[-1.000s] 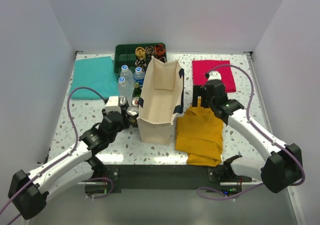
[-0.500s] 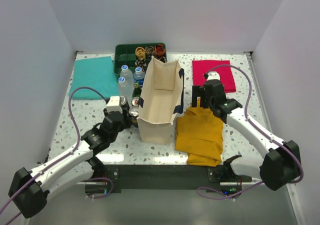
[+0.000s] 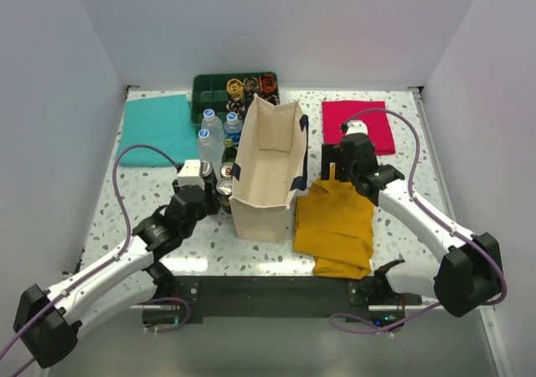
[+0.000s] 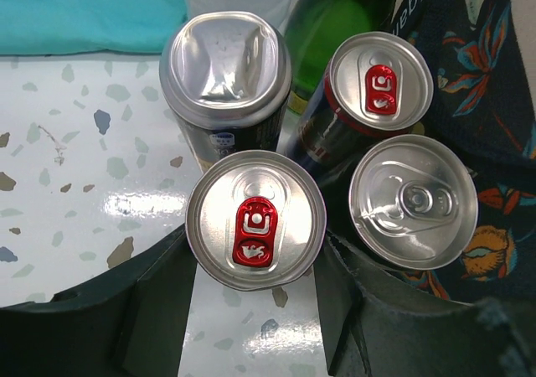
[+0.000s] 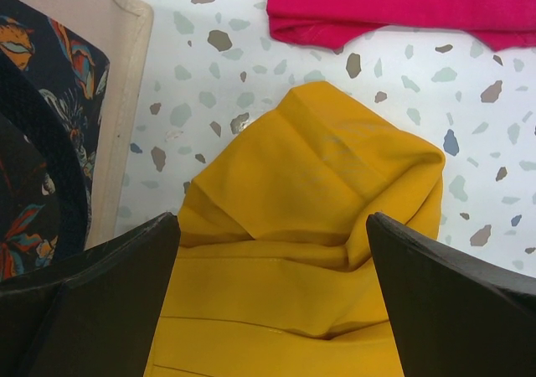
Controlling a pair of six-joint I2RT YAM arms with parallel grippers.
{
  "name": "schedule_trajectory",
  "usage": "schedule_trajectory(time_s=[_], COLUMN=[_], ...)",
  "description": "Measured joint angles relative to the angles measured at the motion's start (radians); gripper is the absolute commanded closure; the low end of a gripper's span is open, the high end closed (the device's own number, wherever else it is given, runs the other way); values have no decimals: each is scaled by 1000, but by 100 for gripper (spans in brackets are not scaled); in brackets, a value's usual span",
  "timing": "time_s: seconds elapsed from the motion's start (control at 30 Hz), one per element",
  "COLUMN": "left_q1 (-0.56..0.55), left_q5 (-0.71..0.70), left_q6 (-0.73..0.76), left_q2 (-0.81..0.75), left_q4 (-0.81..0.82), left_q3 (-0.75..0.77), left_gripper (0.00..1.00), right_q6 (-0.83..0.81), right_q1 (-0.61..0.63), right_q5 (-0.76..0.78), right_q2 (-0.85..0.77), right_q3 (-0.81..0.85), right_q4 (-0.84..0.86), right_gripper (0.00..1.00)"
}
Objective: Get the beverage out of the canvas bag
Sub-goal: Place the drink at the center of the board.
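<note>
The canvas bag (image 3: 268, 163) stands upright and open mid-table; its floral side shows in the left wrist view (image 4: 481, 100) and its cream edge in the right wrist view (image 5: 126, 84). My left gripper (image 3: 220, 193) is just left of the bag. In its wrist view (image 4: 255, 250) it is shut on a silver can with a red tab (image 4: 255, 230), which stands on the table among other cans. My right gripper (image 3: 335, 174) is wide open and empty over the mustard-yellow cloth (image 5: 310, 226), right of the bag.
By the held can stand a dented silver can (image 4: 226, 54), a dark red-tab can (image 4: 378, 80), a plain silver can (image 4: 413, 201) and a green bottle (image 4: 335, 17). Water bottles (image 3: 211, 130), a green tray (image 3: 230, 92), a teal cloth (image 3: 155, 130) and a pink cloth (image 3: 360, 126) lie behind.
The left gripper has barely moved and still holds the can. The right gripper has barely moved either.
</note>
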Motion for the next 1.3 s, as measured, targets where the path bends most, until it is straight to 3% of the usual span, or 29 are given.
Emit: schedule_trajectory(time_s=[0.13,0.6,0.8,1.0,1.3], left_q1=[0,0,0,0,0], left_q5=[0,13,27,35,31], left_q6=[2,1,1,-2,-2], left_q2=[-19,-8,16,24,6], left_q4=[-11,-24,-18,11,24], left_q3=[12,12,11,10,10], left_gripper=[59,50,39,22,20], right_q6=[0,0,0,0,0], right_q1=[0,0,0,0,0], right_q5=[0,0,0,0,0], right_q2=[0,0,0,0,0], right_q3=[0,0,0,0,0], right_q4=[0,0,0,0,0], right_gripper=[2,2,2,2,2])
